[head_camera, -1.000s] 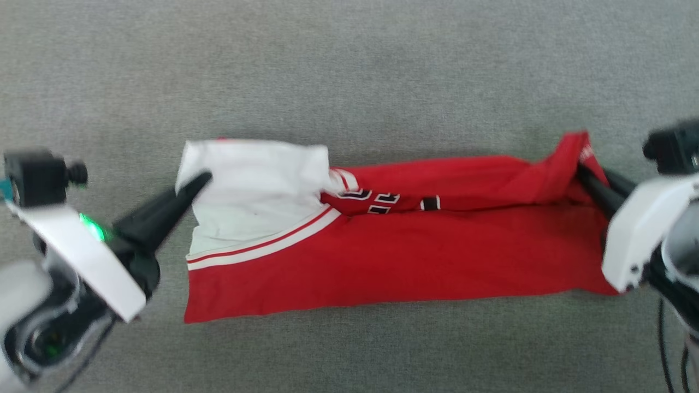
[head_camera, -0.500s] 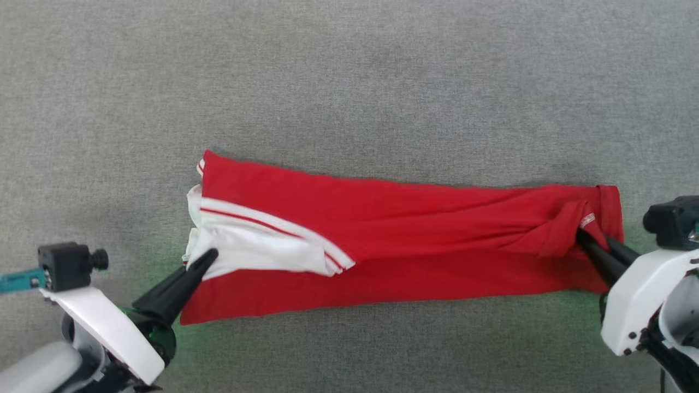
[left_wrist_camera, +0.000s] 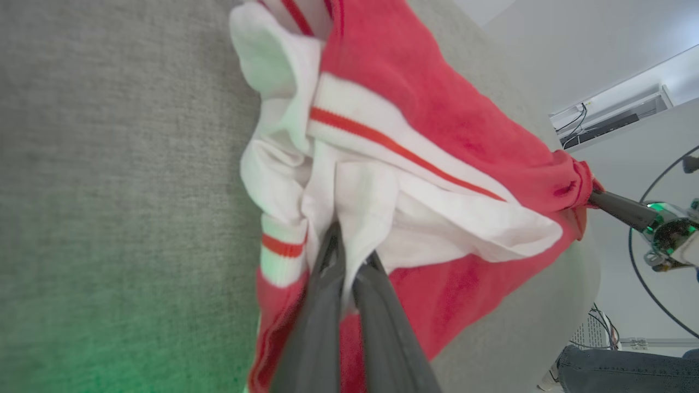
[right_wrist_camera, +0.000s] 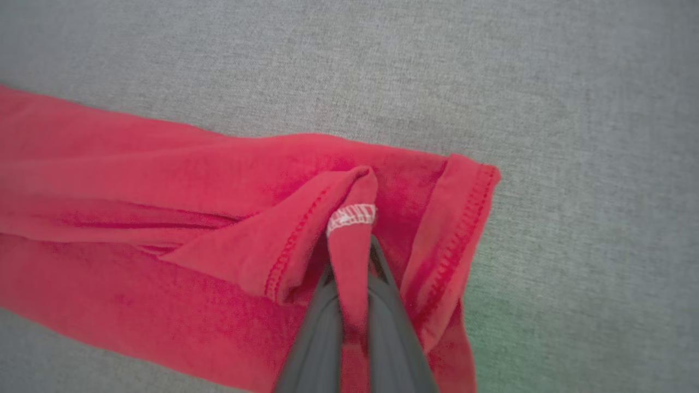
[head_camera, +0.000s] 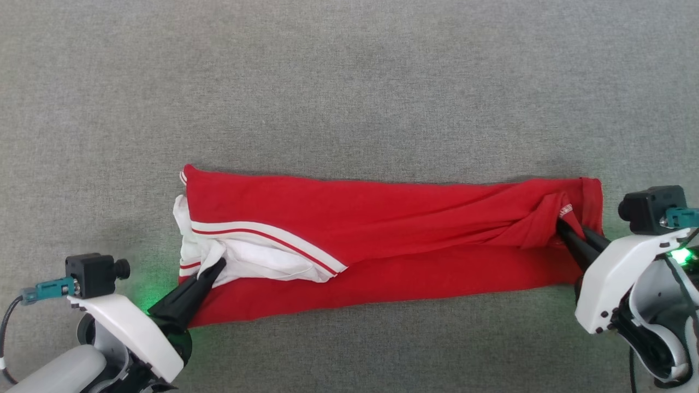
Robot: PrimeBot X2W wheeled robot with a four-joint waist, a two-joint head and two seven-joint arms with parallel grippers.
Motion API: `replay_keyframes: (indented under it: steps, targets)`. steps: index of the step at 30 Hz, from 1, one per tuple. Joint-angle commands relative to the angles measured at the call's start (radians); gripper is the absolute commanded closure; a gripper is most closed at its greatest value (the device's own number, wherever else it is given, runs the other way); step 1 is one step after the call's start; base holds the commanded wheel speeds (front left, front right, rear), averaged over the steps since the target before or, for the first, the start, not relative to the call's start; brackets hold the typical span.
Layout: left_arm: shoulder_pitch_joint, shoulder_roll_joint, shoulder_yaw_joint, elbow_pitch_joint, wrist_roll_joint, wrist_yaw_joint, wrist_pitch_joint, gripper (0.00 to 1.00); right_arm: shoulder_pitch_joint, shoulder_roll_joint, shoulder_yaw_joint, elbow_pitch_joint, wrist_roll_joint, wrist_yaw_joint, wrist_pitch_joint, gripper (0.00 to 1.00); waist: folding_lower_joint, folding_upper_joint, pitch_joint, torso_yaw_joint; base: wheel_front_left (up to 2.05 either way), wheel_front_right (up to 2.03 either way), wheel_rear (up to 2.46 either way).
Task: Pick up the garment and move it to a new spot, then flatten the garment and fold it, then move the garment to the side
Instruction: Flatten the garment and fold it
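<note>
The red garment [head_camera: 393,240] lies folded lengthwise in a long band on the grey surface, with its white sleeve and striped trim bunched at the left end. My left gripper [head_camera: 218,265] is shut on the white sleeve fabric at that end; in the left wrist view the cloth [left_wrist_camera: 382,164] is pinched between the two dark fingers of that gripper [left_wrist_camera: 349,256]. My right gripper [head_camera: 562,225] is shut on a red hem corner at the right end, seen close up in the right wrist view, where the garment [right_wrist_camera: 164,185] runs off left from this gripper [right_wrist_camera: 350,240]. The lettering is hidden.
Grey carpet-like surface [head_camera: 349,82] spreads on all sides of the garment. In the left wrist view the surface's far edge, pale walls, some cables and a person's jeans-clad leg [left_wrist_camera: 628,371] show at the lower right.
Both grippers have drawn the garment's far edge toward me, folding it over: the lettering, on top a second ago, is now tucked in. The head view has shifted.
</note>
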Motion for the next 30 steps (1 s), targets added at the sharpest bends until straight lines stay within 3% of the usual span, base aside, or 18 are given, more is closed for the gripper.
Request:
replay_keyframes:
  steps: [1, 2, 4, 5, 6, 14, 27, 30]
  targets:
    - [-0.008, -0.009, 0.002, 0.019, 0.025, 0.003, -0.004, 1.0, -0.015, 0.0, 0.008, 0.014, 0.001, -0.001, -0.014, 0.96, 0.0, -0.0001, -0.002, -0.001, 0.0, 0.0, 0.0]
    - [-0.009, -0.017, 0.011, 0.022, 0.022, 0.003, -0.004, 0.87, -0.019, 0.001, 0.011, 0.019, 0.002, -0.001, -0.022, 0.65, 0.0, -0.0001, -0.004, -0.001, 0.0, 0.0, 0.0]
    - [-0.007, -0.022, 0.038, 0.026, 0.035, 0.002, -0.004, 0.31, -0.02, 0.002, 0.01, 0.024, 0.001, -0.001, -0.032, 0.0, 0.0, -0.0001, -0.008, 0.001, 0.0, 0.0, 0.0]
    - [-0.001, -0.025, 0.055, 0.028, 0.044, 0.003, -0.004, 0.07, -0.019, 0.001, 0.007, 0.024, 0.002, -0.001, -0.037, 0.0, 0.0, -0.0001, -0.011, 0.003, 0.0, 0.0, 0.0]
    - [0.008, -0.031, 0.072, 0.027, 0.054, 0.002, -0.004, 0.0, -0.014, -0.002, 0.002, 0.021, 0.002, -0.001, -0.037, 0.0, 0.0, -0.0001, -0.015, 0.005, 0.0, 0.0, 0.0]
    - [0.097, -0.082, 0.248, 0.006, 0.166, 0.002, -0.004, 0.0, 0.046, -0.013, -0.094, -0.02, 0.021, -0.001, 0.008, 0.0, 0.0, -0.0001, -0.045, 0.045, 0.0, 0.0, 0.0]
    - [0.22, -0.336, 0.582, 0.119, 0.453, 0.002, -0.004, 0.0, 0.097, -0.022, -0.214, 0.071, 0.098, -0.001, 0.111, 0.0, 0.0, -0.0001, -0.069, 0.147, 0.0, 0.0, 0.0]
    - [0.23, -0.355, 0.642, 0.106, 0.53, 0.002, -0.004, 0.0, 0.097, -0.019, -0.216, 0.083, 0.101, -0.001, 0.128, 0.0, 0.0, -0.0001, -0.069, 0.157, 0.0, 0.0, 0.0]
